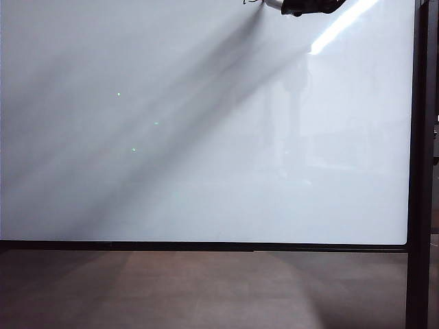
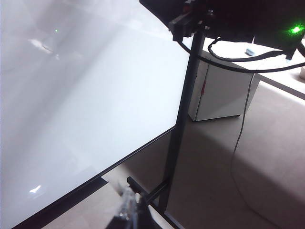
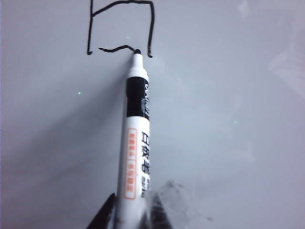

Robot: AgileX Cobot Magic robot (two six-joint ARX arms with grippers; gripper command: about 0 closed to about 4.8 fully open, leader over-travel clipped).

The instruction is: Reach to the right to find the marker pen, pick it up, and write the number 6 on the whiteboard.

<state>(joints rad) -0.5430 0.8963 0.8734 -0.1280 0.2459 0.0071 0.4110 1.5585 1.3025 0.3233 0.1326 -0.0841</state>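
Black ink of the number 6 (image 3: 121,28) sits at twelve o'clock from the right gripper (image 3: 131,212), which clamps the marker pen (image 3: 134,138); its long axis points straight there, tip touching the whiteboard (image 3: 228,143). Left gripper (image 2: 127,210) hangs low, far from the strokes; its grip I cannot tell.

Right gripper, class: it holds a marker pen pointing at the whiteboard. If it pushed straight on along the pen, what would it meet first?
The right gripper would likely meet the whiteboard itself: the marker pen tip already appears to touch it, at the unfinished number 6.

Black grippers, see-through pads

The right gripper (image 3: 136,214) has black fingers with clear pads; the left gripper (image 2: 128,212) looks dark with translucent tips too.
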